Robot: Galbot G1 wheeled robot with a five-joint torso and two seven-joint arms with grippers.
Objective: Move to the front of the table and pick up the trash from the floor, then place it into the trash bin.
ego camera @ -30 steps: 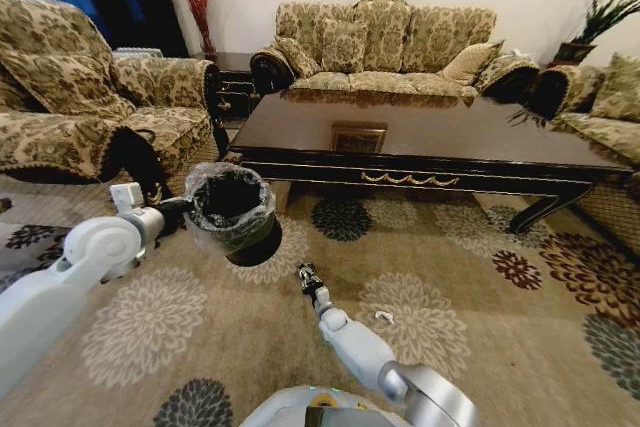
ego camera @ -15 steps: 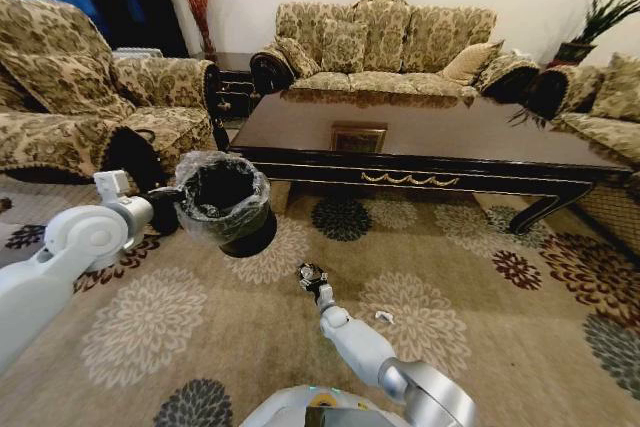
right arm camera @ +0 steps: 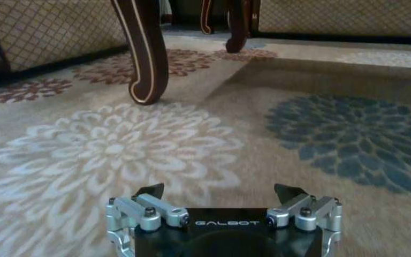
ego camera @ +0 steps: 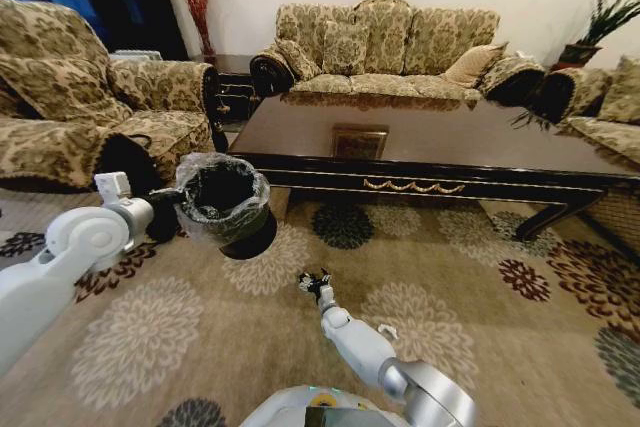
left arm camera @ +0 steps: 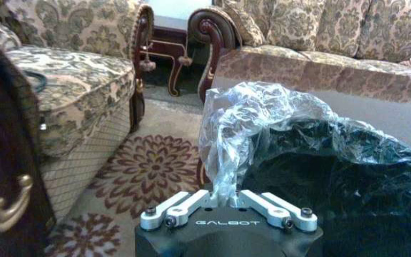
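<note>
The trash bin (ego camera: 225, 203), black with a crinkly clear bag over its rim, hangs tilted well above the carpet in front of the table's left end. My left gripper (ego camera: 168, 209) is shut on its rim and bag; the left wrist view shows the fingers (left arm camera: 191, 202) pinching the plastic of the trash bin (left arm camera: 334, 176). My right gripper (ego camera: 316, 284) hovers low over the carpet, open and holding nothing, as the right wrist view confirms for the right gripper (right arm camera: 220, 190). A small white scrap of trash (ego camera: 386, 330) lies on the carpet right of my right forearm. The table (ego camera: 430, 142) stands ahead.
A curved table leg (right arm camera: 141, 53) rises ahead of the right gripper. An armchair (ego camera: 70, 97) stands at the left, a sofa (ego camera: 385, 42) behind the table, and another seat (ego camera: 610, 117) at the right. Patterned carpet (ego camera: 520, 347) lies open to the right.
My left arm has raised the bin a little. My right gripper's fingers have spread open. The whole view has shifted slightly.
</note>
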